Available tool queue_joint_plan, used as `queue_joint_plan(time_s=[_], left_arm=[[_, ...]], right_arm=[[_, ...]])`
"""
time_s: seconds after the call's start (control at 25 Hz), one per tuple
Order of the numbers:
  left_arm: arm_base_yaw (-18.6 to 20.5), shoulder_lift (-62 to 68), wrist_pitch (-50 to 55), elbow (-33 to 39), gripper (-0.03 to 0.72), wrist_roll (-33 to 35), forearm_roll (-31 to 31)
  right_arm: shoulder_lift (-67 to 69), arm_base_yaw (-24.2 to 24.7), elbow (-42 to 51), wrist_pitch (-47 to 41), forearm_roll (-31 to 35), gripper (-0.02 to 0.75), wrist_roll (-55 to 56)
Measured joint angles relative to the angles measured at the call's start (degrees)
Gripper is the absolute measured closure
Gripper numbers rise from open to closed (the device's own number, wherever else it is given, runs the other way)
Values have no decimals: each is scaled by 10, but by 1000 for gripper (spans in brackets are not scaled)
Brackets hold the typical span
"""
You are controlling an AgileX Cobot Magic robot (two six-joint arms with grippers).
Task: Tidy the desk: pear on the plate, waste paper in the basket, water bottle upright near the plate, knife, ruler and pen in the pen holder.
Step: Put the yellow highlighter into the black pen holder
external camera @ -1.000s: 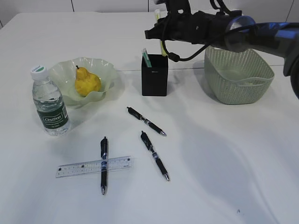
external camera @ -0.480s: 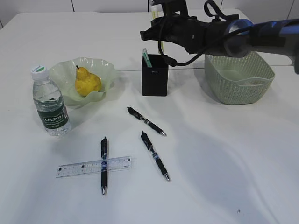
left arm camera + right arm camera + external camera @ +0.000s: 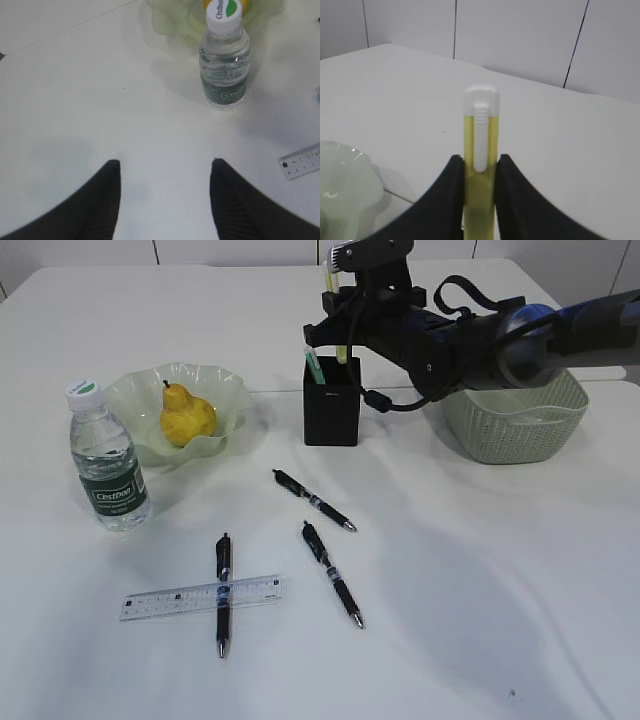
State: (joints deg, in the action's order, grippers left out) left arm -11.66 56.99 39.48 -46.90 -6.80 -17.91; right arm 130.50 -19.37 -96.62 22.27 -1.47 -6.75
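At upper center of the exterior view, the right gripper clamps a yellow knife upright, long axis vertical, white end up, lower end in the pen holder. The left gripper hangs released, empty, above the desk.

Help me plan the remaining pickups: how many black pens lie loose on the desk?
3: one in front of the pen holder, one below it, one crossing the ruler. More may sit hidden inside the holder.
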Motion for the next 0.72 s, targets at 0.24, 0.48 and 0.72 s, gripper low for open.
queue_joint_plan(time_s=[0.24, 0.48, 0.72], left_arm=[[0, 0, 0, 0, 287, 0, 0], [0, 0, 0, 0, 287, 0, 0], [0, 0, 0, 0, 287, 0, 0]], right_arm=[[1, 0, 0, 10, -14, 566, 12], [24, 0, 0, 38, -15, 566, 14], [45, 0, 0, 52, -16, 566, 15]])
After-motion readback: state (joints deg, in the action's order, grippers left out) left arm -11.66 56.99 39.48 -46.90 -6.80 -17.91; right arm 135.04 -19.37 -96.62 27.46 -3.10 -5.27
